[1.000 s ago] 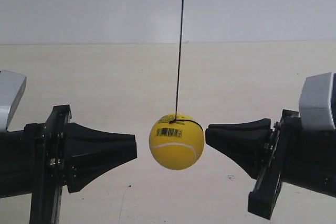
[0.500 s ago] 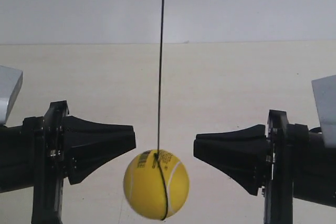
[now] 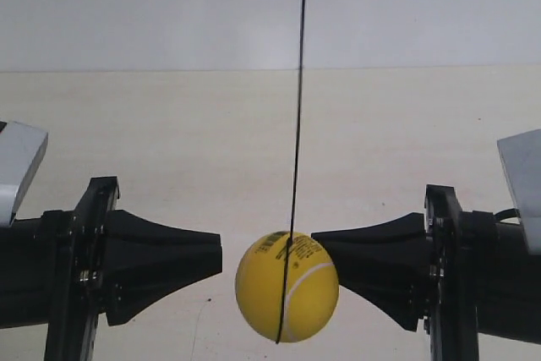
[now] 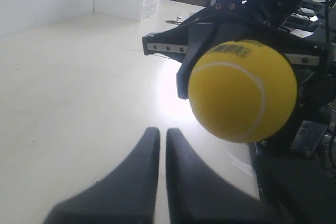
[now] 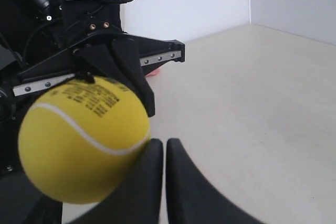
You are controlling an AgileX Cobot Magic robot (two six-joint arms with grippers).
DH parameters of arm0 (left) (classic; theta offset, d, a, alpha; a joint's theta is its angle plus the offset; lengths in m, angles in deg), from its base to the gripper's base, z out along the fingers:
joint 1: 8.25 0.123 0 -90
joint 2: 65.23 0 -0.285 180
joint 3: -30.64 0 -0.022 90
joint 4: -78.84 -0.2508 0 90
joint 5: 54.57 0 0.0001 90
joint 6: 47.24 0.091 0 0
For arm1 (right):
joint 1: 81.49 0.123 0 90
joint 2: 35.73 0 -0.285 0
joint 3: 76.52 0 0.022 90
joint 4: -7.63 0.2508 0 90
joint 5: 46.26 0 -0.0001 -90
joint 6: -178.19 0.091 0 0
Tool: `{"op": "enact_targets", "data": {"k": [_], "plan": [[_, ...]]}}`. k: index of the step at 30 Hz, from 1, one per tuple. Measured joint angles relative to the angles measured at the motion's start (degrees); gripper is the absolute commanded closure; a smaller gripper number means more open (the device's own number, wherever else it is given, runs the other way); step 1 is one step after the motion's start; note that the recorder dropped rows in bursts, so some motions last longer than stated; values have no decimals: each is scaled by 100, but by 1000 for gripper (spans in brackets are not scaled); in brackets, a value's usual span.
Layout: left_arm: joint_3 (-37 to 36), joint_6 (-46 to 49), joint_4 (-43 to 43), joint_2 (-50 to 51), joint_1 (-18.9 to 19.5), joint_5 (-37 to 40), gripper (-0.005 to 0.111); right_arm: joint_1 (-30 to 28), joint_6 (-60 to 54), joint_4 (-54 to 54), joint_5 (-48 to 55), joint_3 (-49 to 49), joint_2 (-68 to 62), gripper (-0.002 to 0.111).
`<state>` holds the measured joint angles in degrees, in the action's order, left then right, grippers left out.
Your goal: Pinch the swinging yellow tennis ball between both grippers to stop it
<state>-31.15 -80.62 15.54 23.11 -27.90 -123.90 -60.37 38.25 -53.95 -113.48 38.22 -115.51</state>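
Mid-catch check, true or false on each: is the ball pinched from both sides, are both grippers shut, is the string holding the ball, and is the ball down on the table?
1. The ball is pinched between both grippers. False: the right gripper meets it, but a gap separates it from the left gripper.
2. Both grippers have their jaws closed. True: each wrist view shows only a thin slit between the fingers.
3. The ball hangs from a string. True.
4. The ball rests on the table. False: it hangs above it at gripper height.
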Motion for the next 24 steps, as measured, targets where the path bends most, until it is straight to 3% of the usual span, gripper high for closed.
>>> {"op": "enact_targets", "data": {"k": [8,16,24], "plan": [[0,0,-173,0,0,0,102,0,0,-22,11,0,0,108],[0,0,-173,0,0,0,102,0,0,463,866,0,0,108],[0,-36,-181,0,0,0,102,0,37,513,991,0,240,108]]}}
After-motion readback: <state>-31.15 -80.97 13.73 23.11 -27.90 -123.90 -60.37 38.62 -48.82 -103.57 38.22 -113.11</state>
